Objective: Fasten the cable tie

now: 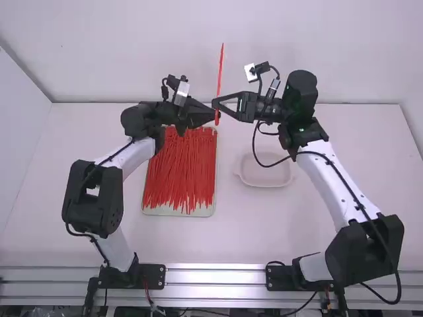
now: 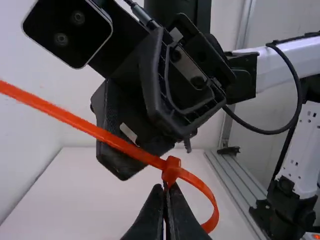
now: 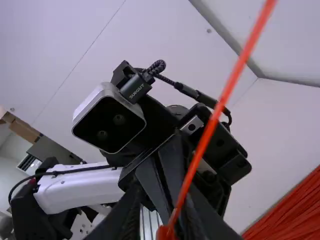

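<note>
The left arm held one cable tie (image 1: 220,69) above the table.
The left gripper (image 2: 164,194) pinched shut beside the tie's head; the right gripper (image 1: 215,104) was still closing around the strap. Above the right edge of the cable-tie board, its long axis stood upright, tail toward 12 o'clock.

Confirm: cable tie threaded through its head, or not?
Threaded: the cable tie passes through its head; a loop curls beside the left gripper.
</note>
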Controlling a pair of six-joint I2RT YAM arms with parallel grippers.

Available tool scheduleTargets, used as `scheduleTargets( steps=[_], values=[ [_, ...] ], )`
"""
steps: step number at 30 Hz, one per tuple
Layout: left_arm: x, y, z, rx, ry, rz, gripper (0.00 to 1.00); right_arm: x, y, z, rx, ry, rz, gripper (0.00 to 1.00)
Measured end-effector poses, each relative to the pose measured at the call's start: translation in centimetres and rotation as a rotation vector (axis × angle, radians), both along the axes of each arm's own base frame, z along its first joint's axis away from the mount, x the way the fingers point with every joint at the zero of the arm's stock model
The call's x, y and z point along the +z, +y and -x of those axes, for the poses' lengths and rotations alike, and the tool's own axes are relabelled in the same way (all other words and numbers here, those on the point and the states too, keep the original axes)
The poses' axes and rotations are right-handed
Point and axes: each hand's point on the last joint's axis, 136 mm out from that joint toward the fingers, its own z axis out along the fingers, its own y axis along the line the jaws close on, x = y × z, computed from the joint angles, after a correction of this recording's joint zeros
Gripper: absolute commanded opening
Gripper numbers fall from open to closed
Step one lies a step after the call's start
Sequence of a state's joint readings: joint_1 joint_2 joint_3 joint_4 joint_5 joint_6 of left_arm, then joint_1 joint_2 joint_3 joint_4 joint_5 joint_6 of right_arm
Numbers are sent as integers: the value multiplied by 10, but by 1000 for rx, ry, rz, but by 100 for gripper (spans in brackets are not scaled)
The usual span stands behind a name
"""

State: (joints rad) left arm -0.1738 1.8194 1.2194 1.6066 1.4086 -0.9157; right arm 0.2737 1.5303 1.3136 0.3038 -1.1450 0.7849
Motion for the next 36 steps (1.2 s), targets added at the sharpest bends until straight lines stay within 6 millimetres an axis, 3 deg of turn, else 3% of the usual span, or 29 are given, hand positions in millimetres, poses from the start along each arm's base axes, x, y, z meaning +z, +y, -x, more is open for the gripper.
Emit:
scheduleTargets(
  steps=[1,9,11,12,13,15,21,25,36],
  values=[
    [0,-1,1,-3,3,0,2,0,1,1,3,-3,0,0],
    [1,-2,0,1,-4,6,3,0,0,-1,-6,1,0,0],
    [1,-2,0,3,-8,8,33,0,0,0,3,-2,1,0],
    [1,-2,-1,3,-4,7,41,0,-1,0,3,-3,0,0],
    [1,0,-2,9,5,8,64,0,-2,2,16,-7,0,0],
    [1,2,-6,22,32,13,99,0,-5,4,29,-7,0,0],
    [-9,18,-35,93,220,10,99,-1,-19,-1,26,-22,4,0],
    [-20,27,-46,115,304,-14,99,-12,-30,-5,8,23,25,0],
    [-72,26,-53,84,524,-119,99,-55,-62,-15,-79,114,122,0]
  ],
)
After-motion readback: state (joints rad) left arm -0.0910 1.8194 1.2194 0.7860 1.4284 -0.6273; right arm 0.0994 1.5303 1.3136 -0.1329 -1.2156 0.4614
